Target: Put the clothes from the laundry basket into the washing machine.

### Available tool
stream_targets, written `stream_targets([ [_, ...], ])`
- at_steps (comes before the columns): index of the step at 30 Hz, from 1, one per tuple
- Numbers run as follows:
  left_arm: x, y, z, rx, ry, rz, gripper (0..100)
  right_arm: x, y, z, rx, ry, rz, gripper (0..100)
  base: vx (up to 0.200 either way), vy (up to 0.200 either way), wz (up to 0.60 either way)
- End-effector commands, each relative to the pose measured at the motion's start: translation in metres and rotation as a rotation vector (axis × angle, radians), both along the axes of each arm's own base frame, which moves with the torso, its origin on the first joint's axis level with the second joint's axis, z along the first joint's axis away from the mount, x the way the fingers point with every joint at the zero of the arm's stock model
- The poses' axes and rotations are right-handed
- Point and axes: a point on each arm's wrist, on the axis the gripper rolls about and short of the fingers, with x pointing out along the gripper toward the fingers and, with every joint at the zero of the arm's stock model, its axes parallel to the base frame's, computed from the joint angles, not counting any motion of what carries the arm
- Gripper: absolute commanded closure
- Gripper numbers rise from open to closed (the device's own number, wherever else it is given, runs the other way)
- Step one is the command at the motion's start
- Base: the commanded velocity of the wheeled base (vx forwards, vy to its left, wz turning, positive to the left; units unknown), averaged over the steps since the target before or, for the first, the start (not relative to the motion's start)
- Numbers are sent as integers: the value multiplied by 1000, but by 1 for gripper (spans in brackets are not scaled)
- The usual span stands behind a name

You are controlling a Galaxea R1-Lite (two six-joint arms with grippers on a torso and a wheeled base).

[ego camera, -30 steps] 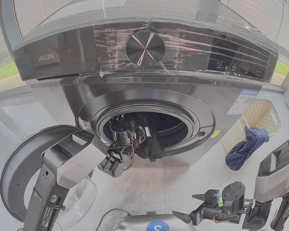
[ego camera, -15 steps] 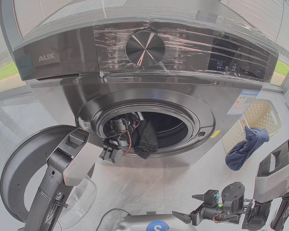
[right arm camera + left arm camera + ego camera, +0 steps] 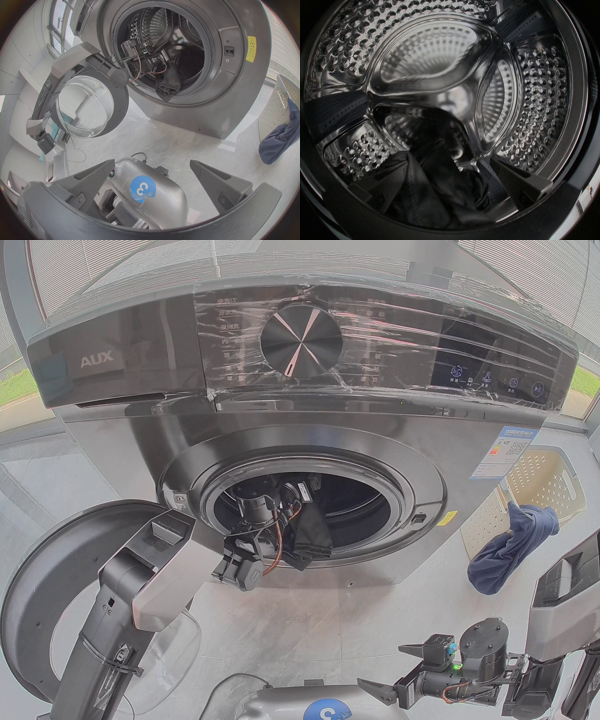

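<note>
Grey brushed metal fronts the washing machine (image 3: 300,427) straight ahead of you; its round door (image 3: 31,590) stands swung wide open on the robot's left, with the clear inner bowl facing out. Through the opening you can see the steel drum (image 3: 543,93), with perforated walls, dark ribbed paddles and a polished back plate.

On the robot's right, beside the machine's front corner, stands the cream laundry basket (image 3: 550,477); its walls are pierced with small holes and there is a slot handle near the rim. A navy blue garment (image 3: 509,546) is draped over the near rim; it is bunched and hangs down the outside wall towards the pale tiled floor (image 3: 325,627).

The black garment (image 3: 310,534) is at the drum's mouth; it looks matt and finely meshed, crumpled into soft folds. Part of it rests on the drum's lower wall, and a folded length hangs out over the lower lip of the opening.

Your left gripper (image 3: 447,162) sits just inside that opening with its fingers spread; the black cloth lies between them and covers one finger. Your right gripper (image 3: 381,666) is low over the floor, well apart from both machine and basket, with its fingers spread wide.
</note>
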Motion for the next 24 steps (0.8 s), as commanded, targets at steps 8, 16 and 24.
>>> stream_targets([
  [8, -19, 2, -30, 150, 171, -1, 0, 0, 1, 1, 6, -6, 5, 0, 0, 0, 0],
  [16, -9, 1, -41, 194, 211, 0, 100, 0, 1, 0, 4, -3, 5, 0, 0, 0, 0],
  [24, 7, -20, -32, 120, 109, -21, 100, 0, 2, 0, 4, -3, 6, 0, 0, 0, 0],
])
